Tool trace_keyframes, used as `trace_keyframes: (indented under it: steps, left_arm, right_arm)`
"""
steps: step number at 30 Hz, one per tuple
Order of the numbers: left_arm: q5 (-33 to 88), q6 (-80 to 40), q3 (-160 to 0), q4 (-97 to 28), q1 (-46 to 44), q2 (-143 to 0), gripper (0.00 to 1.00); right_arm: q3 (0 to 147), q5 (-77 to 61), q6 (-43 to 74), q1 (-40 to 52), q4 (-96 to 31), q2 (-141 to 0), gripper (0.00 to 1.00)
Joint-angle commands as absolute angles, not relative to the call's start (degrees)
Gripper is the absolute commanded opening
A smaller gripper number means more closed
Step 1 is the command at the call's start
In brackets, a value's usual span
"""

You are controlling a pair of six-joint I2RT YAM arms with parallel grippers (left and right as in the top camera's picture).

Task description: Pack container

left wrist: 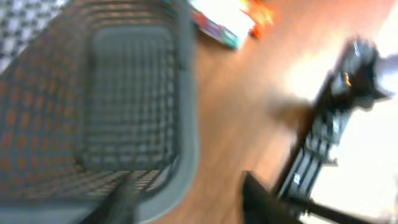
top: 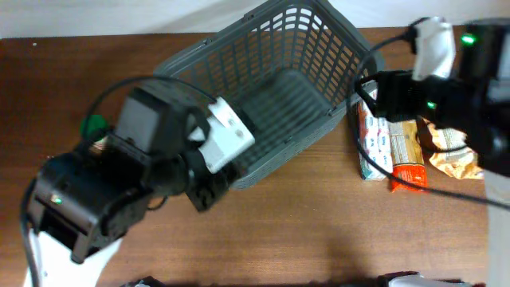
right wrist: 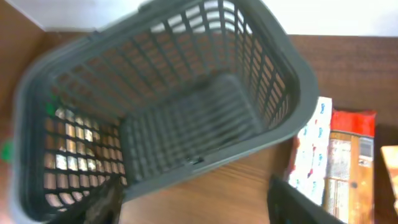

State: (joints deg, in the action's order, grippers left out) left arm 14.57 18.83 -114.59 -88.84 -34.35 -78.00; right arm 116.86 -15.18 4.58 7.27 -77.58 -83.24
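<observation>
We have both arms at the empty basket.
Our left hand is moving above the basket's near rim, fingers apart and not clamped, probably to steady it. Our right hand hangs released by the basket's right side, holding nothing. The basket sits askew on the surface, and snack packets wait just right of it.
</observation>
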Motion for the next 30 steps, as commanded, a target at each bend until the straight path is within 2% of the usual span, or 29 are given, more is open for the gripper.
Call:
trace_keyframes:
  steps: [1, 4, 5, 7, 9, 13, 30]
  left_arm:
    - [14.4, 26.9, -115.2, -91.4, -39.0, -79.7, 0.25]
    - [13.7, 26.6, -115.2, -92.7, -41.9, -81.4, 0.23]
    - [13.7, 26.6, -115.2, -93.0, -43.0, -82.1, 0.19]
    - [13.7, 26.6, -115.2, -93.7, -45.4, -83.5, 0.13]
    - [13.2, 26.6, -115.2, -94.0, -47.7, -85.0, 0.1]
    - [4.2, 26.0, -115.0, -95.3, -52.2, -89.4, 0.02]
    - [1.0, 24.9, -99.9, -85.5, -52.1, -93.3, 0.02]
  right_arm:
    - [117.8, -9.6, 5.0, 9.6, -77.2, -86.0, 0.51]
    - [117.8, -9.6, 5.0, 10.3, -77.2, -88.1, 0.34]
    - [117.8, -9.5, 5.0, 10.5, -77.1, -88.9, 0.19]
    - [117.8, -9.4, 5.0, 10.5, -76.9, -90.1, 0.04]
    - [117.8, -9.4, 5.4, 10.5, -76.4, -91.5, 0.04]
    - [117.8, -9.4, 6.3, 10.5, -76.1, -94.0, 0.04]
    - [117.8, -10.1, 6.5, 10.6, -74.0, -101.6, 0.04]
